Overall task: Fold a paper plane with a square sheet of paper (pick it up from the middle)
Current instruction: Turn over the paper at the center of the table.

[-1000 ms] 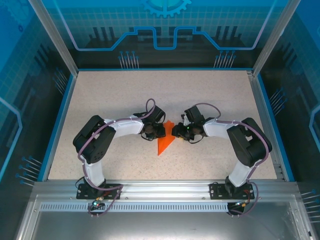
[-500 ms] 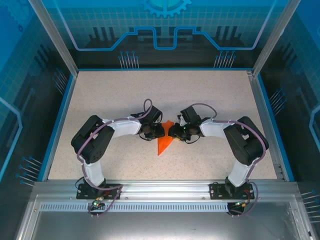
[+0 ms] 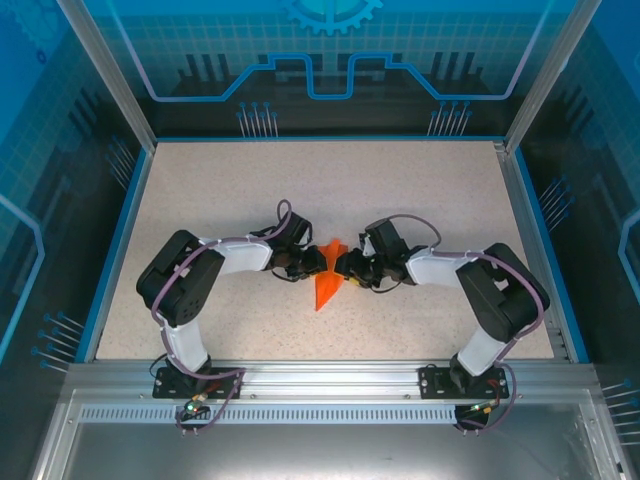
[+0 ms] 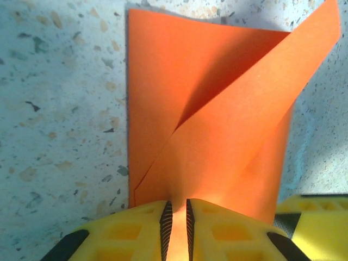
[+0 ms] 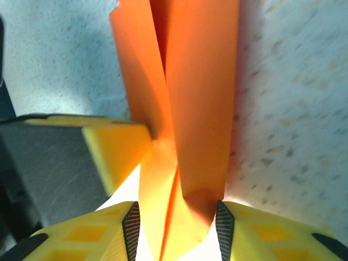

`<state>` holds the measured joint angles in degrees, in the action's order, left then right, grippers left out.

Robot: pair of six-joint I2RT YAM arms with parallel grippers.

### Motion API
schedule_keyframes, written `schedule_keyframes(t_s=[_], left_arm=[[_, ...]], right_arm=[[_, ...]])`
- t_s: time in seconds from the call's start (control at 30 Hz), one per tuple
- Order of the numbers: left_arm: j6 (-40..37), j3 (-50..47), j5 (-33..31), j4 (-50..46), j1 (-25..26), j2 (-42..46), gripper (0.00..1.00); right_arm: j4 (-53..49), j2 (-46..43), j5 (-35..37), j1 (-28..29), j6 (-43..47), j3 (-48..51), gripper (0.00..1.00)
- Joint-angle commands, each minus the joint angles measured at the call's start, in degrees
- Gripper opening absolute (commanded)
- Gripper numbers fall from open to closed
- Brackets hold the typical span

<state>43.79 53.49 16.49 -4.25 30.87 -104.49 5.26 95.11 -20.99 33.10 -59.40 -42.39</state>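
"Where's the thin, bright orange paper sheet (image 3: 327, 288) just now?"

"In the middle of the speckled, stone-look table (image 3: 430, 190), right between the two grippers. Its narrow tip points back toward the arm bases. It's no flat square any more. From the left wrist camera, one diagonal flap of the sheet (image 4: 228, 125) lies across an upright panel, so it's partly folded and not yet a dart."

"What's the left gripper (image 3: 313, 264) doing?"

"It's part open over the paper. Its yellow fingers (image 4: 136, 228) stand almost together, with the orange paper showing in the slit between them."

"And the right gripper (image 3: 344, 268)?"

"Its jaws stand wider, either side of a bunch of upright layers (image 5: 190, 81). The paper fills most of the gap and touches one inner face. I can't tell whether it's actually squeezing or only cradling."

"So which step would you call it?"

"Mid-fold, I'd say. The two arms are bringing the sides up around the centre crease, one from each side."

"What does the next move need?"

"One gripper must hold firm while the other presses the layers flat along the crease. Pull unevenly and thin paper like that could slip out or buckle off-line."
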Motion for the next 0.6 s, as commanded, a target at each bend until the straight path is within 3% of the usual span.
schedule_keyframes(t_s=[0.0,0.33,0.57], left_arm=[[0.9,-2.2,-3.4,-1.8,-1.3,-1.8,0.20],[0.9,-3.3,-3.3,-1.4,-1.3,-0.3,0.20],[1.8,-3.7,-1.7,0.9,-1.4,0.7,0.19]], right_arm=[[1.3,-1.0,-0.2,2.7,-2.0,0.2,0.44],[1.2,2.1,2.8,2.1,1.3,-2.7,0.45],[4.4,5.9,2.9,1.2,2.4,-3.7,0.37]])
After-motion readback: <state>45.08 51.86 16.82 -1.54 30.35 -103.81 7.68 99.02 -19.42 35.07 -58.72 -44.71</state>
